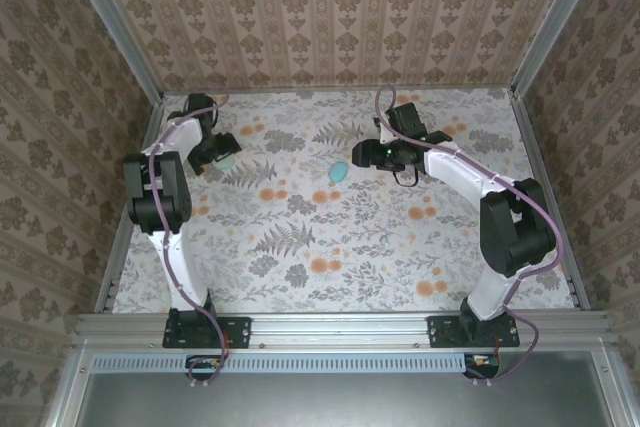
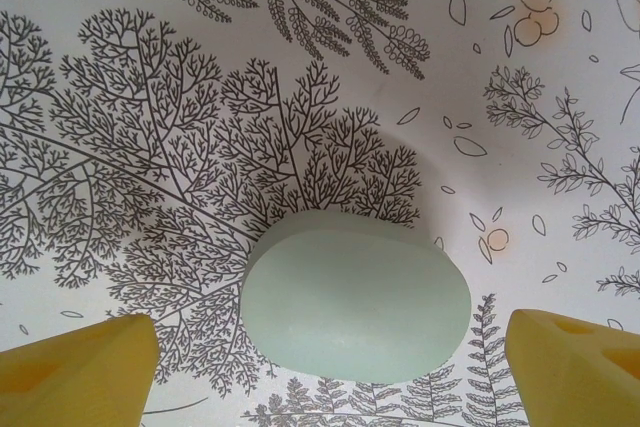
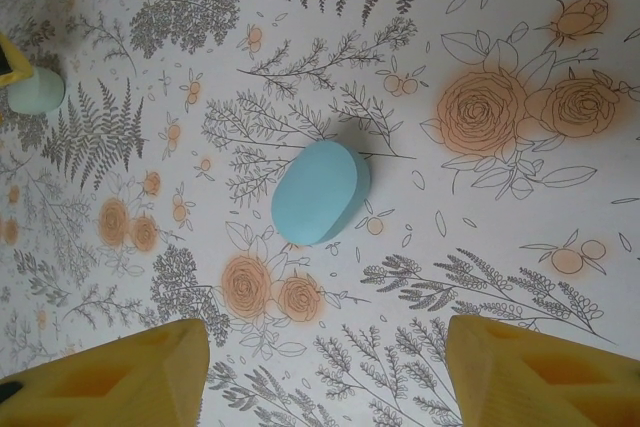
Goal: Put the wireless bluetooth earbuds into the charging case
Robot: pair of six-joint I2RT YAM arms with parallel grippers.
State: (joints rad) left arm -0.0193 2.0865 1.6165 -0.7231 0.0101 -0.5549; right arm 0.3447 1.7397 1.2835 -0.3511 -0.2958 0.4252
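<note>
Left gripper low over the flowered cloth, yellow fingers spread apart to either side of the mint-green case part. That part is a smooth oval lying flat on a fern print, touching neither finger. Right gripper also spread, nothing between its fingers. The teal-blue case part lies flat on the cloth ahead of it, clear of both fingers and near the table's middle, well apart from the mint one at far left.
</note>
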